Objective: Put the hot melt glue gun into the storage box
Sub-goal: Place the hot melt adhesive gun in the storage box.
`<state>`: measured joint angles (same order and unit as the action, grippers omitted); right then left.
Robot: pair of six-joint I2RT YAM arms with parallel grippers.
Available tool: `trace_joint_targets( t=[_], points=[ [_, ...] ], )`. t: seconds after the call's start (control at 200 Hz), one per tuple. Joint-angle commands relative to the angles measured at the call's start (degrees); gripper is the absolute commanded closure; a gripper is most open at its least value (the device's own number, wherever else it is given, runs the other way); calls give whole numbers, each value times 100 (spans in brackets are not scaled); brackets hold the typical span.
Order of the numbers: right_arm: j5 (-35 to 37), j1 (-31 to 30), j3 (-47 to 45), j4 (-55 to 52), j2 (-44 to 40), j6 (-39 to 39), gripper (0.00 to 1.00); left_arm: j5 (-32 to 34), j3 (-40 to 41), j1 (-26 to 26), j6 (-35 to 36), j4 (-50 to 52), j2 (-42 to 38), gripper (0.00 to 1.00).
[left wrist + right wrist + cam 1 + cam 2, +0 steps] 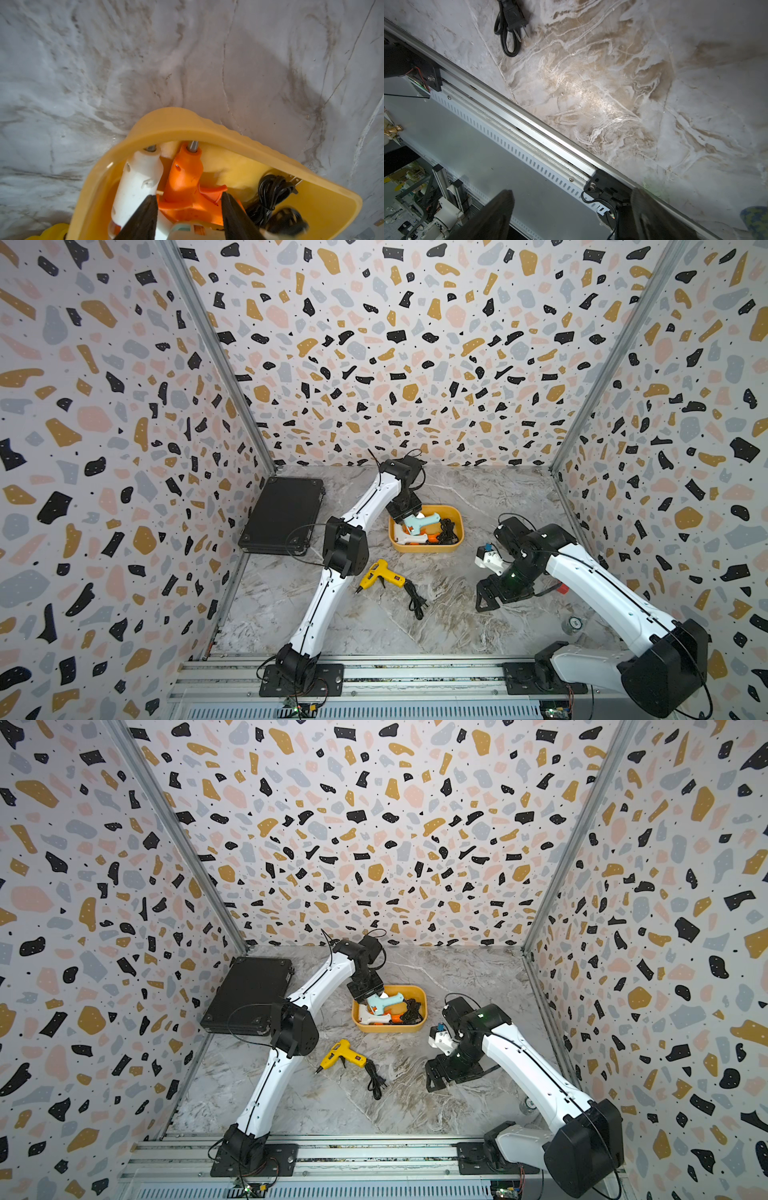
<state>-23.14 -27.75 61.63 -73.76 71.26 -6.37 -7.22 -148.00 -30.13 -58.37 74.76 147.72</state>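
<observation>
my left gripper (188,195): jaws parted, seemingly clear of blue glue gun (424,521) in storage box (424,548), mid-frame | my right gripper (572,191): jaws wide, empty | yellow glue gun (380,577): on table (457,635), lower centre

2 overhead views, 2 wrist close-ups

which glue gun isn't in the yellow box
The yellow glue gun, on the table outside the storage box; the light blue one, white one and orange one are inside it.
</observation>
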Motion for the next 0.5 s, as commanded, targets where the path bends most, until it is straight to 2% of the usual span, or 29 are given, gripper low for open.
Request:
trace_joint_targets(
  t=[0.0,0.19,0.39,0.436,0.496],
  points=[
    [-87,17,56,-95,60,17,7,-38,-81,-19,167,219,33,44],
    [-103,24,133,-95,151,38,6,-51,-136,-3,177,188,-52,41],
    [-130,24,166,-95,195,38,6,-34,-60,-2,227,182,-192,33],
    [-146,29,157,-89,200,45,6,-33,15,-2,229,109,-255,29],
    [-159,24,150,-95,218,53,6,-54,46,-8,221,48,-280,29]
  ],
)
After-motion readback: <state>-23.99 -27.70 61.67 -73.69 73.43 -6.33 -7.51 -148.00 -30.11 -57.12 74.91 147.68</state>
